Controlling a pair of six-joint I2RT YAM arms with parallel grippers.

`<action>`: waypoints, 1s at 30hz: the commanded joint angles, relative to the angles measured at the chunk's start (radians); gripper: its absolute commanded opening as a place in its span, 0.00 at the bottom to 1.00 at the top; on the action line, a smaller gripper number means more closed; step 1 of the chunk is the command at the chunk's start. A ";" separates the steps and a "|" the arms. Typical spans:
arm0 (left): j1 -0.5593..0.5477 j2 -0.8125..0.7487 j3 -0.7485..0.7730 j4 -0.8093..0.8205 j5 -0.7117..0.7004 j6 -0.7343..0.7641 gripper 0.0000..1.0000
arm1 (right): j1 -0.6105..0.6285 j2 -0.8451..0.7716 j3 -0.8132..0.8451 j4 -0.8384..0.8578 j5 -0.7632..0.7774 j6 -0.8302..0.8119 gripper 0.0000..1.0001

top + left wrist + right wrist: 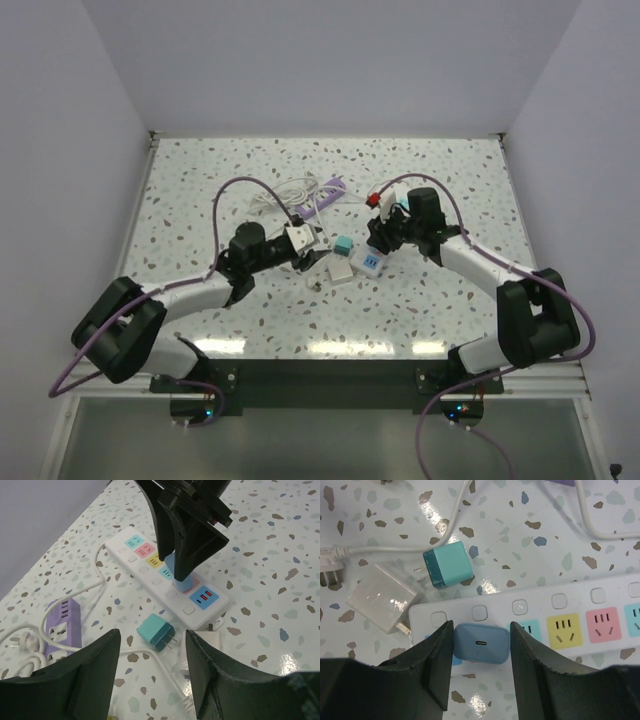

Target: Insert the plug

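A light blue plug [481,643] sits between the fingers of my right gripper [481,647], which is shut on it. The plug is held against the white power strip [580,597], beside the strip's teal socket. In the left wrist view the same plug [180,580] shows under the right gripper's black fingers [175,540], at the strip [125,555] near its USB end. My left gripper [152,680] hovers open over the table with nothing between its fingers. From above, the right gripper [385,232] is over the strip [372,262] and the left gripper [318,262] is just left of it.
A teal charger [156,631] lies on its side next to the strip, with a white charger [210,640] beside it. A purple power strip [64,625] and loose white cable [145,657] lie to the left. A white plug on a cord [327,570] lies nearby.
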 commanded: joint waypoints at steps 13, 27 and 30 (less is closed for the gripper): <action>-0.225 0.396 0.040 0.565 -0.224 -0.123 0.58 | -0.001 0.019 -0.005 -0.062 0.049 0.038 0.00; -0.257 0.631 0.198 0.718 -0.313 -0.193 0.58 | -0.001 0.028 0.002 -0.068 0.047 0.052 0.00; -0.263 0.661 0.233 0.708 -0.318 -0.201 0.58 | -0.001 0.036 0.007 -0.070 0.050 0.055 0.00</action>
